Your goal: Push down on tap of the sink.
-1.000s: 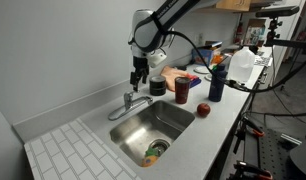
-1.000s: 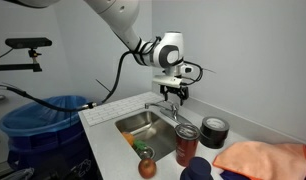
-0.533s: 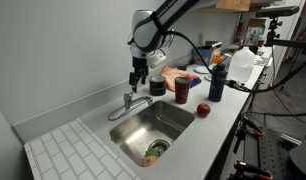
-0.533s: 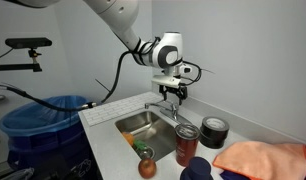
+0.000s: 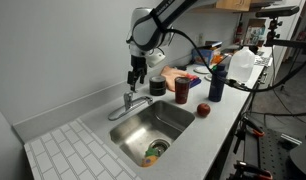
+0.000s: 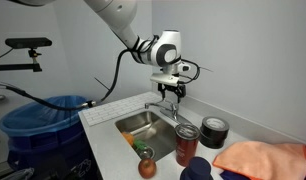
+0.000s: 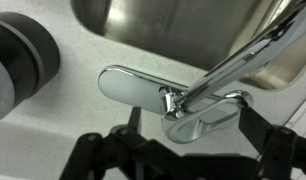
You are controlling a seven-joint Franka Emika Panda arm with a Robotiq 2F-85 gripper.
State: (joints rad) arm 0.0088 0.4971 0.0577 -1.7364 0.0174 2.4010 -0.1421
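Note:
The chrome tap stands at the back rim of the steel sink, its slim spout reaching over the basin. My gripper hangs just above the tap's lever, pointing down; both also show in an exterior view, the gripper over the tap and sink. In the wrist view the flat shiny lever and the spout lie right below. My gripper is open and holds nothing, its dark fingers either side of the tap's base.
A black tape roll lies next to the tap. A red can, an apple, a blue bottle and an orange cloth crowd the counter. Items lie at the drain. A white tiled area adjoins the sink.
My gripper has shifted very slightly over the tap. The tap and the other things look unchanged.

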